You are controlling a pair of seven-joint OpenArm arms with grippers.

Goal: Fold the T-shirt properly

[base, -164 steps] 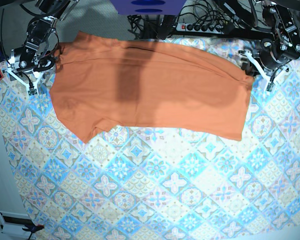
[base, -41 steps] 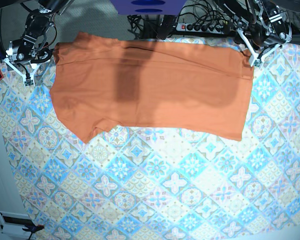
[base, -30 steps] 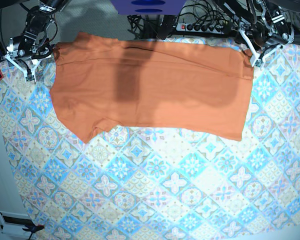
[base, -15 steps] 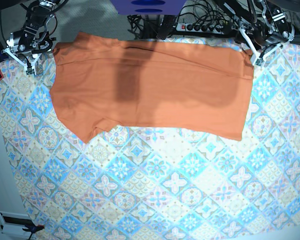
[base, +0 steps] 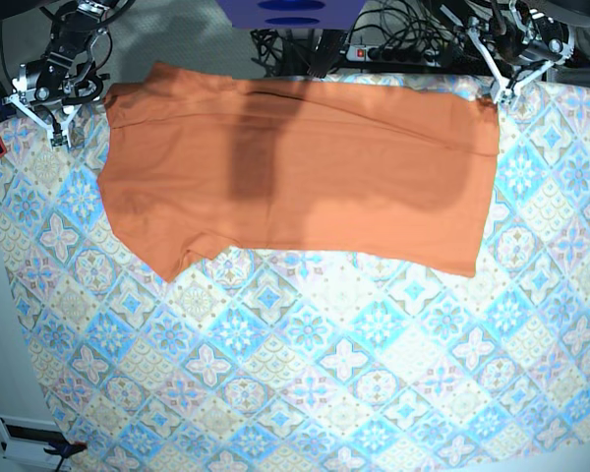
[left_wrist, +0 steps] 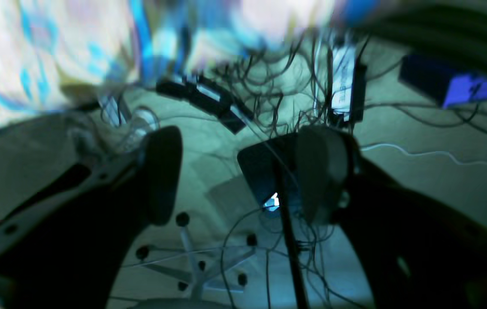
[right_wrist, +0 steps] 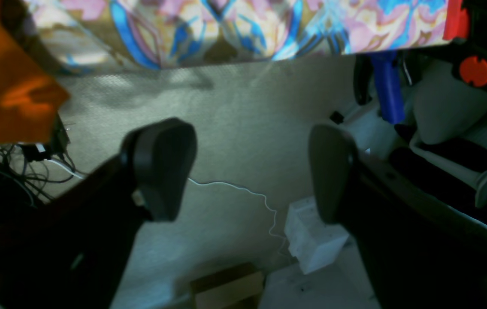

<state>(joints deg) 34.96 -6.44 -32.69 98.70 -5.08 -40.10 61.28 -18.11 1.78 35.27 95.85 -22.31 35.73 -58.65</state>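
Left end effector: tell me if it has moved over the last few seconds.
Yes. The left end effector has pulled back from the T-shirt corner toward the table's far edge, nearer the power strip.

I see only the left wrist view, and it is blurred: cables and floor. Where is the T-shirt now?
Observer: The T-shirt lies flat on the tablecloth, spread along the table's far side.
Operator: Is my left end effector holding it?
Observer: No. The left end effector is open, above the shirt's far corner, with nothing between its fingers.
Operator: And the right one?
Observer: The right end effector is open and empty; an orange corner of the shirt shows at the left edge of its view.
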